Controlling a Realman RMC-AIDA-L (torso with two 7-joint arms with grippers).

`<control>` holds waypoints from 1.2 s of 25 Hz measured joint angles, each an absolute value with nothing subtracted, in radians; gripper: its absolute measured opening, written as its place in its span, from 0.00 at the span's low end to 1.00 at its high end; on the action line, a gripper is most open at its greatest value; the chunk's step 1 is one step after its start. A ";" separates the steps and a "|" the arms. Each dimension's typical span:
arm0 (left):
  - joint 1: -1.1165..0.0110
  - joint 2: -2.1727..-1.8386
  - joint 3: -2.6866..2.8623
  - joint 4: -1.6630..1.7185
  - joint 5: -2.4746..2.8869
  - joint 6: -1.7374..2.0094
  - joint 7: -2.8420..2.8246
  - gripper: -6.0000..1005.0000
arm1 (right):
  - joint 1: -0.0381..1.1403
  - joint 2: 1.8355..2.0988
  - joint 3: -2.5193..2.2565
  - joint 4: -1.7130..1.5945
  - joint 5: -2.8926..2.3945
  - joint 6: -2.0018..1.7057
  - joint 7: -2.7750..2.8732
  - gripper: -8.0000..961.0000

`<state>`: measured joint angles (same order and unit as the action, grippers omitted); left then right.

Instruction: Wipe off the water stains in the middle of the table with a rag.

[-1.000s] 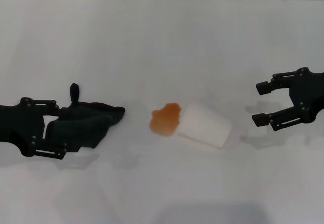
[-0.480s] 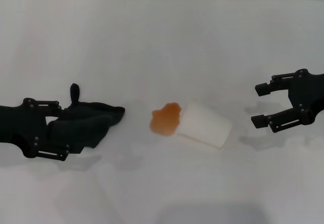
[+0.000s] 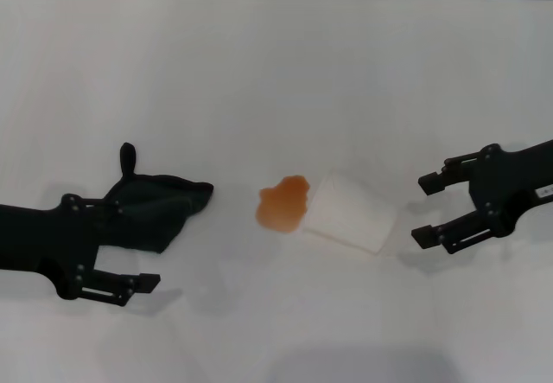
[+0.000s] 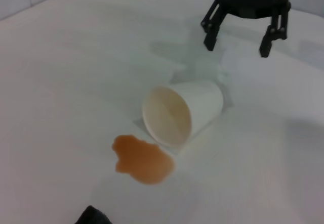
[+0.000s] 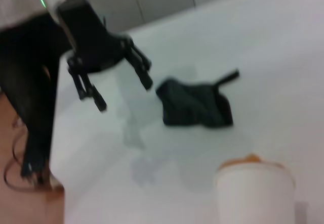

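Observation:
The rag (image 3: 164, 206) lies crumpled on the white table (image 3: 276, 80), left of centre, its loop tab pointing to the far side. The orange-brown water stain (image 3: 282, 203) sits mid-table, touching the mouth of a white paper cup (image 3: 350, 214) lying on its side. My left gripper (image 3: 138, 245) is open at the rag's near-left side; the right wrist view shows this gripper (image 5: 124, 95) apart from the rag (image 5: 197, 105). My right gripper (image 3: 420, 210) is open and empty just right of the cup; it also shows in the left wrist view (image 4: 236, 48).
The left wrist view shows the cup's open mouth (image 4: 167, 115) facing the stain (image 4: 143, 159), and a rag corner (image 4: 93, 216) at the picture's edge. A tiled wall runs along the table's far edge.
My left gripper has moved toward the table's front and a little right, off the rag's left part. My right gripper has moved left, closer to the cup. Rag, cup and stain have stayed put.

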<state>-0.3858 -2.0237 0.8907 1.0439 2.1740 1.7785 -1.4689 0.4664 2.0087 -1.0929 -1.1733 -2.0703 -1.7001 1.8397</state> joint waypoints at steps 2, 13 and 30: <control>-0.382 -2.036 0.891 1.047 2.187 1.771 -1.457 0.84 | 0.476 2.009 -1.143 -1.202 -2.103 -1.674 1.897 0.88; -0.391 -2.055 0.902 1.046 2.224 1.768 -1.447 0.84 | 0.586 2.010 -1.294 -1.231 -2.220 -1.601 2.164 0.86; -0.393 -2.060 0.904 1.045 2.238 1.755 -1.431 0.84 | 0.681 2.013 -1.456 -1.196 -2.312 -1.516 2.389 0.85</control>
